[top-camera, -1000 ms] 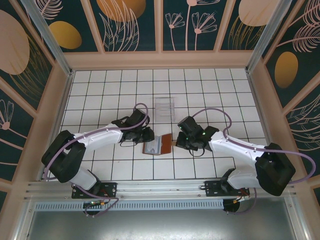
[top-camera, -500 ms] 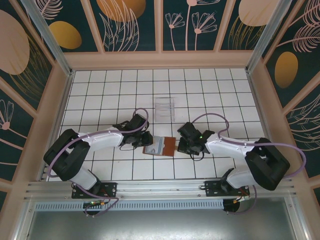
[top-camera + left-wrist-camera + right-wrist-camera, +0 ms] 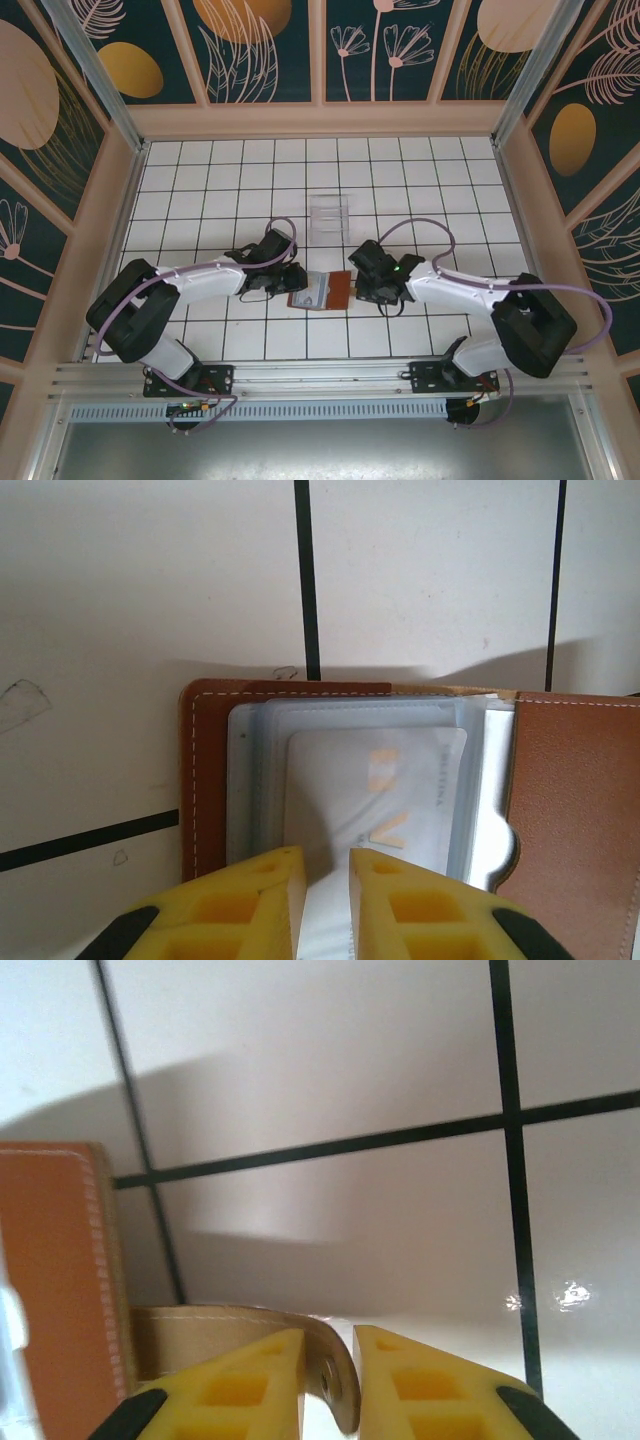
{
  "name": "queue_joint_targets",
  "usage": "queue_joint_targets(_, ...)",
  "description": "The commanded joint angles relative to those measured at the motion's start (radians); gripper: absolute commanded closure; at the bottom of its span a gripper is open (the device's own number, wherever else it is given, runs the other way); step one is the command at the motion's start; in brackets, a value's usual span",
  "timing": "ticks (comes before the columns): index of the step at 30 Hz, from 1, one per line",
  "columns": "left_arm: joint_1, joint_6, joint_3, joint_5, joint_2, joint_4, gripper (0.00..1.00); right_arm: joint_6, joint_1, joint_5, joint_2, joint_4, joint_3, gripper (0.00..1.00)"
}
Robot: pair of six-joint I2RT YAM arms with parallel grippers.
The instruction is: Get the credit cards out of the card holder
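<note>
The left gripper's slightly parted fingers are over a pale plastic credit card (image 3: 375, 800) in the open brown leather card holder (image 3: 322, 291), flat on the white-tiled table (image 3: 400, 180) with bare room around, its strap tab (image 3: 230, 1330) between the close-set fingers of the right gripper (image 3: 328, 1338), though I cannot tell whether they clamp it.
</note>
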Motion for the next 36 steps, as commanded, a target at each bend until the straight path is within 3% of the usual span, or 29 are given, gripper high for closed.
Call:
queue_joint_targets(1,-0.004,-0.025,-0.039,0.003,0.007,-0.06,0.78,0.015,0.004,0.068,-0.082,-0.117,0.096,0.76)
queue_joint_targets(7,-0.004,-0.042,-0.062,0.02,0.004,-0.031,0.78,-0.011,0.009,-0.004,-0.094,-0.122,0.204,0.73)
queue_joint_targets(14,-0.005,-0.054,-0.068,0.045,0.004,-0.02,0.78,-0.047,0.015,-0.28,-0.021,0.095,0.2,0.73)
queue_joint_targets(19,-0.009,-0.071,-0.08,0.044,-0.002,-0.015,0.78,-0.052,0.021,-0.387,0.065,0.185,0.175,0.75)
queue_joint_targets(36,-0.011,-0.063,-0.056,-0.069,0.01,-0.076,0.78,-0.075,-0.038,-0.341,0.217,0.311,-0.046,0.83)
